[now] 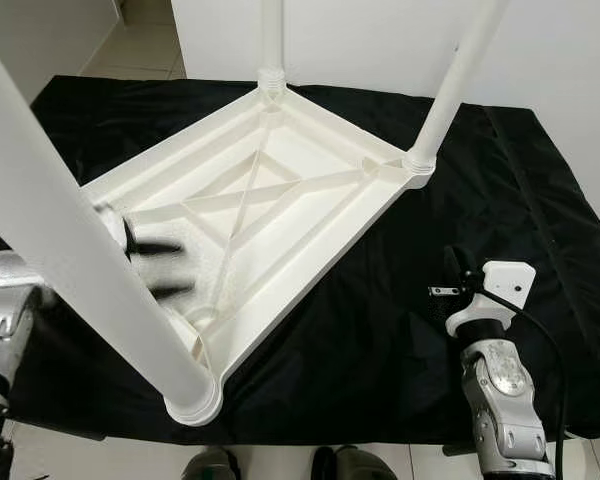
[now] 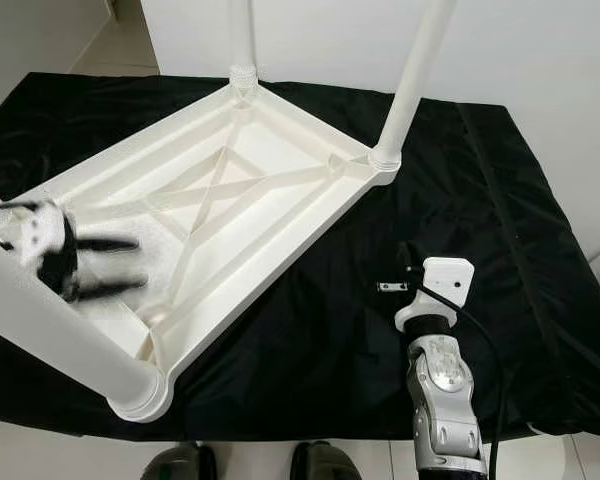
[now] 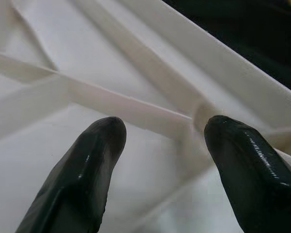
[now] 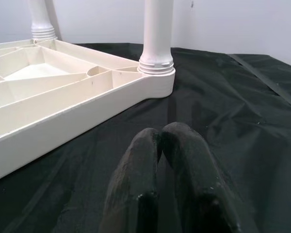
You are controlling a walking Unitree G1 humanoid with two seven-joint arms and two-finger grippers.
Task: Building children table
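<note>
Though lying upside down on the black cloth [image 1: 400, 330], looked most of the way built: the white table [image 1: 310, 150], set slantwise across the middle of the scene. Counted three round legs standing up from their corner sockets: one at the far corner [image 1: 271, 40], one at the right corner [image 1: 458, 80], and a thick one at the near corner [image 1: 70, 260], close to the camera. Could make out no leg at the left corner, partly hidden by the near leg and the arm, so judged one leg probably left to fit, then the turning upright.

Showed a smooth, pale plastic underside with a raised rim all round, long straight ribs and a pair of crossed ribs [image 1: 242, 205] in the middle. Seemed clean and unbroken, with ridged collars where the legs met the corners.

Found the left gripper [image 2: 135, 265] over the table's underside toward its left corner, blurred, its two black fingers [image 3: 92, 160] spread apart with nothing between them but a rib below. Saw the right gripper [image 4: 160, 136] low over the cloth on the right, well apart from the table's rim, fingers pressed together and carrying nothing.
</note>
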